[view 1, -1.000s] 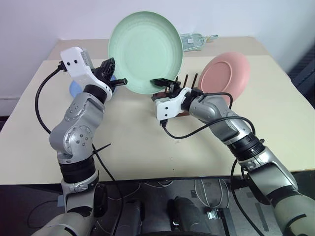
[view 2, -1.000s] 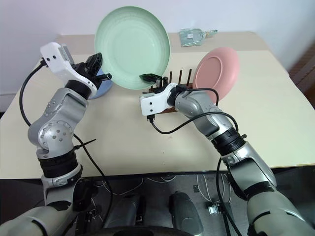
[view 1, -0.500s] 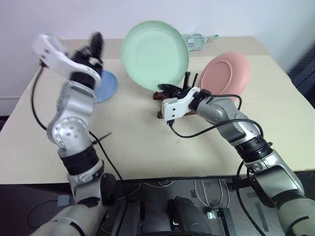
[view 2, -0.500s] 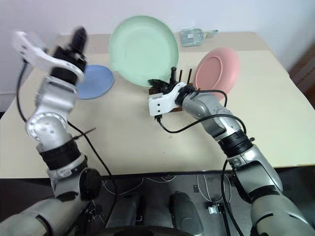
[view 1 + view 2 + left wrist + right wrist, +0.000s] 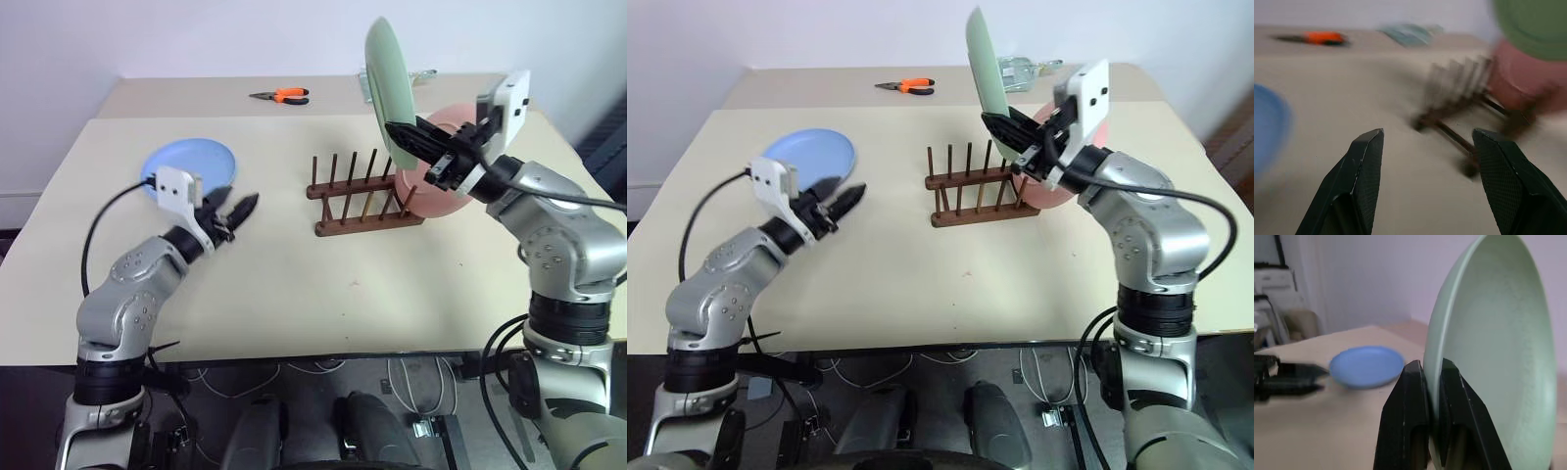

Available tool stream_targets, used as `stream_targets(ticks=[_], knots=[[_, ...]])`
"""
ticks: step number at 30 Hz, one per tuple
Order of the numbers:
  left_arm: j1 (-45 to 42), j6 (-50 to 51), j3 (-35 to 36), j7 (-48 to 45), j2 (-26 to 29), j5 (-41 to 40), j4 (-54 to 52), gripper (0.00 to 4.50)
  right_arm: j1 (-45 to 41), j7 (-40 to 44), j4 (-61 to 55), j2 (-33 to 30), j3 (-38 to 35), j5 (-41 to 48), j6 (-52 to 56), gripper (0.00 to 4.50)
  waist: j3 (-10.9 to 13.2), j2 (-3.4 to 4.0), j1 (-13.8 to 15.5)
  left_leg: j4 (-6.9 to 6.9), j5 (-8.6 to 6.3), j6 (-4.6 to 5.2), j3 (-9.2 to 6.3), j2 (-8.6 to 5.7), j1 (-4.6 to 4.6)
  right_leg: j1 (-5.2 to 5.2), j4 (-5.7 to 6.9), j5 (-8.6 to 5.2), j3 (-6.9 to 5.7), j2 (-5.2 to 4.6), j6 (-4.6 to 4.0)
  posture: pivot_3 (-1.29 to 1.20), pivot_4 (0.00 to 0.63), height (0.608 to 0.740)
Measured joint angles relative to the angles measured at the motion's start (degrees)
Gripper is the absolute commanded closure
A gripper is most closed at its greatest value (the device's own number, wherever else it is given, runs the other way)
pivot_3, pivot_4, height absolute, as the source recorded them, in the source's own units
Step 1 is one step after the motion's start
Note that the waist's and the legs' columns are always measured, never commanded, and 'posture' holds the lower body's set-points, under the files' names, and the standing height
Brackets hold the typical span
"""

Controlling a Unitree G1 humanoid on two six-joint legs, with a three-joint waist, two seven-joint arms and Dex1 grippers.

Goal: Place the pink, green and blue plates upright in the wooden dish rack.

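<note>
**Green plate changes claws, now edge-on above the rack**

Since a second ago, the green plate (image 5: pixel 387 93) has passed from the left claw (image 5: pixel 240 208) to the right claw (image 5: pixel 409 134) and swung from face-on to edge-on, and the left arm has dropped low over the tabletop (image 5: pixel 294 284).

From the head cameras: the right claw is clamped on the green plate's lower rim and holds it upright, in the air above the right end of the wooden dish rack (image 5: pixel 364 196). The pink plate (image 5: pixel 441 191) stands at that end of the rack, leaning. The blue plate (image 5: pixel 188 166) lies flat on the tabletop just behind the left claw, whose fingers are spread and hold nothing. Orange pliers (image 5: pixel 281 95) lie at the far edge.

Left wrist view: both fingers (image 5: pixel 1361 166) stand well apart, pointing toward the rack.

Right wrist view: the two fingers (image 5: pixel 1410 401) pinch the green plate's rim.
</note>
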Motion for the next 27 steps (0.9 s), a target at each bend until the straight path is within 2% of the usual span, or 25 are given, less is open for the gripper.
stream_targets(ticks=[2, 5, 18, 27], knots=[[1.61, -0.04, -2.34, -4.34, 2.64, 0.29, -1.86, 1.58, -0.09, -0.97, 0.2, 0.28, -0.85, 3.12, 2.91, 4.5, 0.0, 0.26, 0.02, -0.01, 0.0, 0.01, 0.01, 0.0, 0.0, 0.0, 0.01, 0.0, 0.0, 0.01, -0.01, 0.0, 0.15, 0.74], [3.93, -0.12, -5.42, -8.11, 4.46, 1.59, -3.13, 1.58, -1.09, -3.3, 1.39, 1.42, -2.15, 6.21, 5.44, 4.5, 0.01, 0.28, 0.18, 0.02, 0.02, 0.05, 0.02, -0.01, -0.01, 0.01, 0.01, 0.0, 0.0, 0.0, 0.0, 0.0, 0.15, 0.74], [5.0, -0.27, -7.91, -9.17, 3.26, 5.8, -3.86, 1.58, -2.51, -8.14, 3.55, 2.38, -3.63, 12.7, 7.22, 4.5, 0.0, 0.27, 0.3, 0.03, 0.01, 0.09, 0.02, -0.01, -0.03, 0.02, -0.01, 0.01, -0.02, 0.0, 0.01, 0.0, 0.15, 0.74], [4.84, -0.33, -7.9, -9.44, 2.64, 5.88, -3.86, 1.58, -2.85, -12.23, 9.8, 4.48, -3.11, 13.17, 8.43, 4.5, 0.01, 0.28, 0.32, 0.04, 0.01, 0.1, 0.03, -0.01, -0.04, 0.02, -0.01, 0.01, -0.02, 0.0, 0.01, 0.0, 0.15, 0.74]])
